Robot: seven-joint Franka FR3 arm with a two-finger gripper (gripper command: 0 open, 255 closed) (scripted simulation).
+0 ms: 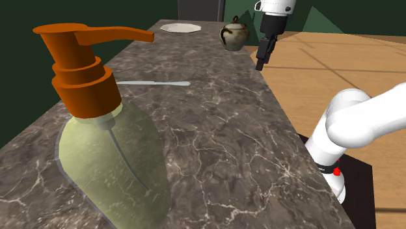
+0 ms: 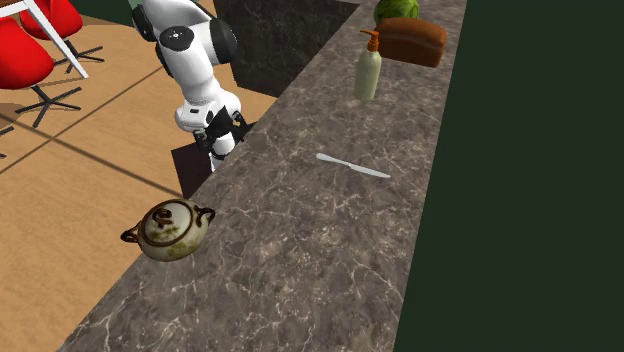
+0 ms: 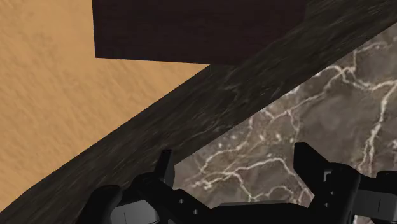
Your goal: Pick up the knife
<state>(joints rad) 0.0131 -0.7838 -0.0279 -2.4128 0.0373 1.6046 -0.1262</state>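
- Step: approach — gripper (image 1: 261,62) empty, fingers apart, hovers over counter's (image 1: 228,143) floor-side edge.
- Knife (image 1: 156,83) lies flat mid-counter, nearer wall-side edge, well apart from gripper.
- Next, prob.: cross over, align w/ knife, descend.

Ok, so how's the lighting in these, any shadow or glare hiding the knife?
Shoulder view: even light, no glare; the pale knife reads clearly on the marbled counter, though the nearby soap bottle looms large. Second exterior view: the knife stands out, with hardly any shadow. Wrist view: dimmer, the counter's edge dark beyond the open gripper.
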